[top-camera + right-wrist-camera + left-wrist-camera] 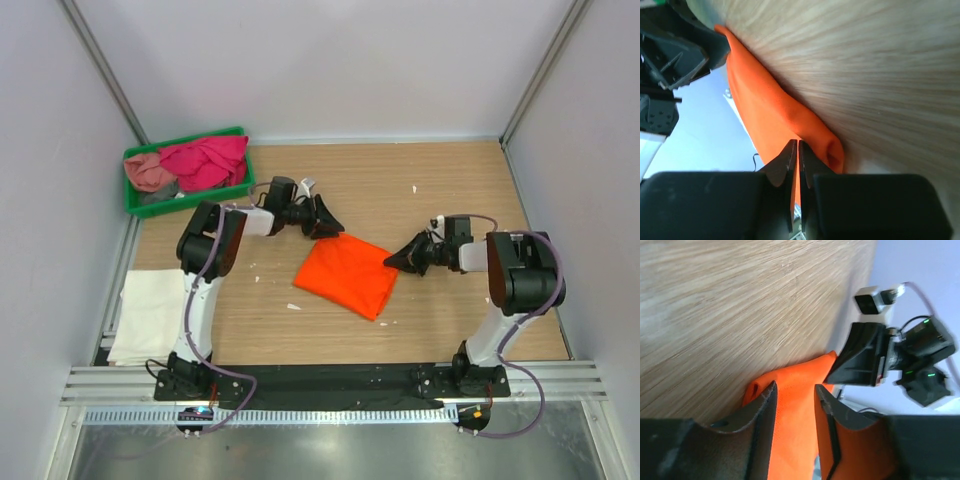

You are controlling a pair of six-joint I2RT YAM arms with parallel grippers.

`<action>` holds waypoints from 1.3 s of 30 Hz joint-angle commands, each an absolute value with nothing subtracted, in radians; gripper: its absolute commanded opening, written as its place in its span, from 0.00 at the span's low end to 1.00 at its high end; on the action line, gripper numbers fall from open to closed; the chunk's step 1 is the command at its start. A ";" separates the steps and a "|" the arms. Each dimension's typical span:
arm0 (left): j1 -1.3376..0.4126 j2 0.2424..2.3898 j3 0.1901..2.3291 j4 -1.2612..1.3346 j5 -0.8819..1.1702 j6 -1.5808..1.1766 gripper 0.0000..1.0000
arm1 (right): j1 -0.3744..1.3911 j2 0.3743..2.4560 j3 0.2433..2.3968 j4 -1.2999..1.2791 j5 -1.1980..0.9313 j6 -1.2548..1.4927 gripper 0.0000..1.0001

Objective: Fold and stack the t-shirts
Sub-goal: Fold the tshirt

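Left jaws: parted partway, straddling the far corner of the orange t-shirt [345,275], with cloth visible in the gap; no clamp on it seen. Right jaws: clenched almost fully, pinching a thin edge at the right corner of the same shirt. Shirt location: folded flat at mid tabletop [440,190], between both arms. In the green tray [135,205], far left: magenta t-shirt [205,160] and dusty pink t-shirt [148,172], bunched. Beside the left arm: white t-shirt [150,315], laid flat.

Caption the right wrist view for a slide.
Right gripper pinching the folded edge of the orange t-shirt that lies on the wooden table.
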State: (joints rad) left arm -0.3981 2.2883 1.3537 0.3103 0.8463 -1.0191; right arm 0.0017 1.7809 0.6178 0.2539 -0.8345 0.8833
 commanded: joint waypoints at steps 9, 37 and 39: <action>-0.408 1.872 1.309 -0.120 0.713 -0.725 0.55 | 0.119 1.517 0.913 -0.411 -0.727 0.511 0.26; -0.463 1.835 0.798 0.183 0.680 -0.824 0.34 | 0.273 1.505 0.421 -0.041 -0.884 0.772 0.09; -0.463 1.815 0.801 0.172 0.686 -0.818 0.35 | 0.194 1.468 0.376 -0.115 -0.839 0.758 0.09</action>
State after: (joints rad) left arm -0.4671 1.8515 0.8165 0.2127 0.7181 -0.8745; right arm 0.2707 1.5280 0.4278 0.0051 -0.8978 0.7883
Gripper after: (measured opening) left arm 0.343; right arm 0.088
